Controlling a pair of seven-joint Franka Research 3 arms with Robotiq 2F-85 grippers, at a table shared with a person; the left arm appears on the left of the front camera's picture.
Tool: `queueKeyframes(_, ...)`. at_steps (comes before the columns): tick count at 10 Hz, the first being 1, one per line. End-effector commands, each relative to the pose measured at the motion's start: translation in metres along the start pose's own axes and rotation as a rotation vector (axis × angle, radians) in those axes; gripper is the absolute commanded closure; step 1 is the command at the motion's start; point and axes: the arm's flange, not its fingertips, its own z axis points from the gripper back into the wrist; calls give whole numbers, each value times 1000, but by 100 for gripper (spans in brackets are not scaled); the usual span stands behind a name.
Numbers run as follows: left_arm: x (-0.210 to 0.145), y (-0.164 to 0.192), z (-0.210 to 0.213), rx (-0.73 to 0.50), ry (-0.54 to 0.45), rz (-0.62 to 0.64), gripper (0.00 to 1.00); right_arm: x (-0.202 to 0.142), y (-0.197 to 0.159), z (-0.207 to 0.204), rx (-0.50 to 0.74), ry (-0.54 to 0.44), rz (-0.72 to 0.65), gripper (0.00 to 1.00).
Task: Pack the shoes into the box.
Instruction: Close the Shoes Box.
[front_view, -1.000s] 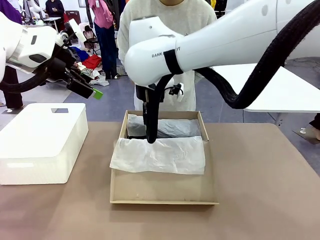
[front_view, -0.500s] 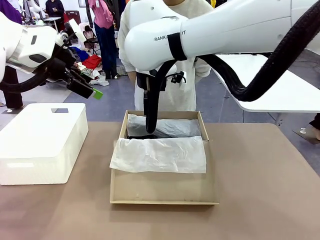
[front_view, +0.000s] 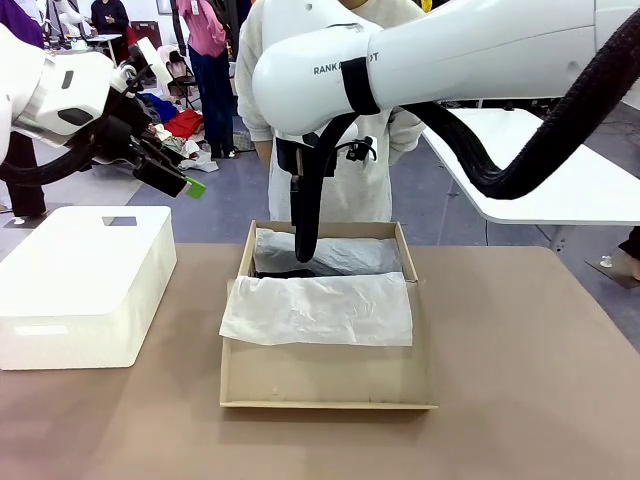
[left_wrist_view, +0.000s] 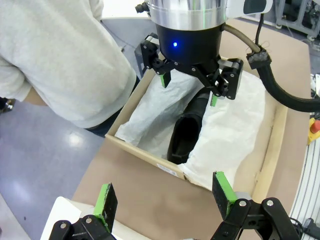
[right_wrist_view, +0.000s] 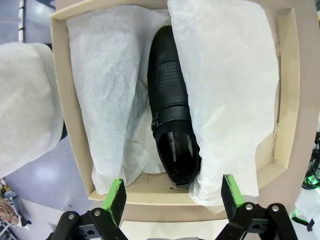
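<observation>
A large white foam box sits on the brown tabletop just left of the tan cardboard shoebox, with a narrow bare strip between them. A person in a pale sweater stands close against the shoebox's far wall. Inside, a glossy black leather dress shoe lies in the far half, lengthwise along that wall, between two sheets of white tissue paper. The nearer sheet spills over the shoebox's left rim. The right gripper hangs directly above the shoe, fingers spread and holding nothing, clear of the rims. The left gripper, also spread and empty, is raised well off to the left, beyond the foam box's far edge. The tabletop to the right of the shoebox and in front of it lies open.
</observation>
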Motion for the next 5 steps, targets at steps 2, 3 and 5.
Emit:
queueKeyframes(2, 0, 1, 0, -9, -9, 4, 0, 0, 0, 0, 0, 0, 0, 0)
queueKeyframes(3, 0, 1, 0, -9, -9, 4, 0, 15, 5, 15, 33, 0, 77, 0)
queueKeyframes(5, 0, 1, 0, -9, -9, 4, 0, 47, 13, 39, 69, -11, 268, 0)
